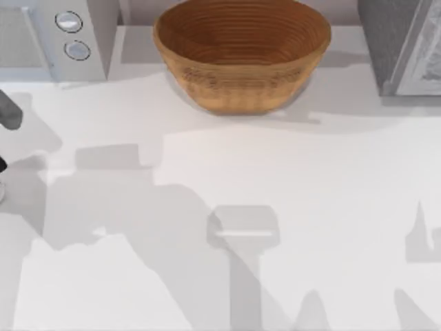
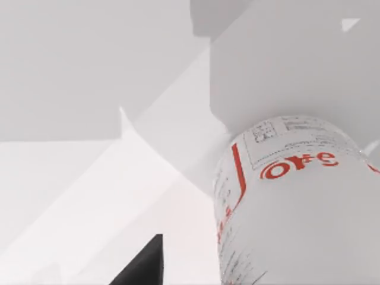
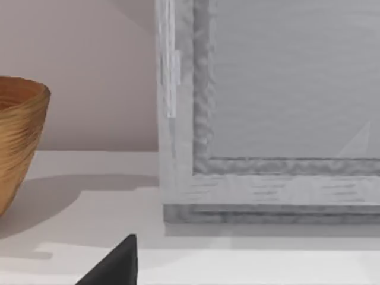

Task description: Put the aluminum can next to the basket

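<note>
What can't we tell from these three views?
- Left gripper state: the left wrist view catches one dark finger tip at the edge.
- Aluminum can: its lower part is cut off, so any grip is hidden.
- Basket: front wall hides its floor in the top view.
- Right gripper: likewise one finger tip.

One basket [image 1: 241, 58], woven and round. One aluminum can [image 2: 297, 202] (white, with red lettering). One white table [image 1: 310, 207]. One appliance [image 1: 55, 38] bearing two round knobs. One grey framed cabinet [image 1: 403, 45].
</note>
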You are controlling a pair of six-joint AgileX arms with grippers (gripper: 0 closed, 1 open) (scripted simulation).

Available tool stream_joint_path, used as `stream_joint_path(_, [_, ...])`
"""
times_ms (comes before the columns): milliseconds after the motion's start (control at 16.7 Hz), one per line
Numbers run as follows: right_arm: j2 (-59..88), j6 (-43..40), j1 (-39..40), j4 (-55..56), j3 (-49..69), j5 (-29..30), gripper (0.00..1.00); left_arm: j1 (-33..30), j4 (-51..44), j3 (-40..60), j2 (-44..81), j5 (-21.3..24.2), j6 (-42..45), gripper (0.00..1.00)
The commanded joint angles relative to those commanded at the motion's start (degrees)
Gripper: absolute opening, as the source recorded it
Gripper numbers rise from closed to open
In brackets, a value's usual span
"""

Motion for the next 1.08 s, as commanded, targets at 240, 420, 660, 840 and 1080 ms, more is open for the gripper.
stream_joint_path(240, [0.00, 0.00, 0.00, 0.00, 0.00, 0.00, 1.00, 0.00, 0.00, 0.00, 0.00, 0.00, 0.00, 0.40])
stream_joint_path(420, [0.00, 0.00, 0.00, 0.00, 0.00, 0.00, 1.00, 0.00, 0.00, 0.00, 0.00, 0.00, 0.00, 0.17])
stream_joint_path(660, [0.00, 0.00, 0.00, 0.00, 0.00, 0.00, 1.00, 0.00, 0.00, 0.00, 0.00, 0.00, 0.00, 0.00])
stream_joint_path(840, [0.00, 0.00, 0.00, 0.00, 0.00, 0.00, 1.00, 0.00, 0.00, 0.00, 0.00, 0.00, 0.00, 0.00])
stream_joint_path(1080, [0.00, 0.00, 0.00, 0.00, 0.00, 0.00, 1.00, -0.14, 0.01, 0.00, -0.13, 0.01, 0.05, 0.00])
